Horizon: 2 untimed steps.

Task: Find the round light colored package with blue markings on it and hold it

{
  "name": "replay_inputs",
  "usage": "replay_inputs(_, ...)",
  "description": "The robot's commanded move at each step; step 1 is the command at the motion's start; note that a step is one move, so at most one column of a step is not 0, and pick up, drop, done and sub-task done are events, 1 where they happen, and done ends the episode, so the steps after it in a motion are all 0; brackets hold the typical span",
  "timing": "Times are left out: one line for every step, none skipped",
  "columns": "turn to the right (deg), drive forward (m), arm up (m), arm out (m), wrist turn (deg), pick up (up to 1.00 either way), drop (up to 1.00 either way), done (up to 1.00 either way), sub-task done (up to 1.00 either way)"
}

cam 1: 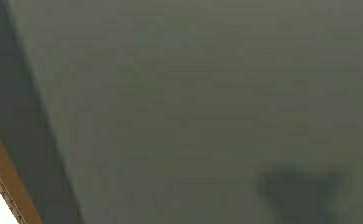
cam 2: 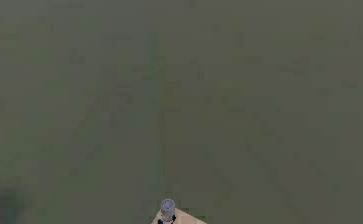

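Bottom centre of arm side view: round pale container, bluish marks, probably target, upright on tan table corner. Sits close in, near arm's reach line. State of claw: cannot tell.

Noted small round pale container at arm side view's bottom edge, just left of middle. Stands upright on tan surface. Darker on top; cannot make out markings.

Ahead: you face a grey-green wall; a brown strip lies at its lower left.
Arm side: a round pale blue-banded container stands on a tan surface, before the wall.
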Motion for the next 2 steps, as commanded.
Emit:
replay_inputs(0.0,0.0,0.1,0.0,0.0,0.0,0.0,0.0,0.0)
replay_inputs(0.0,0.0,0.0,0.0,0.0,0.0,0.0,1.0,0.0)
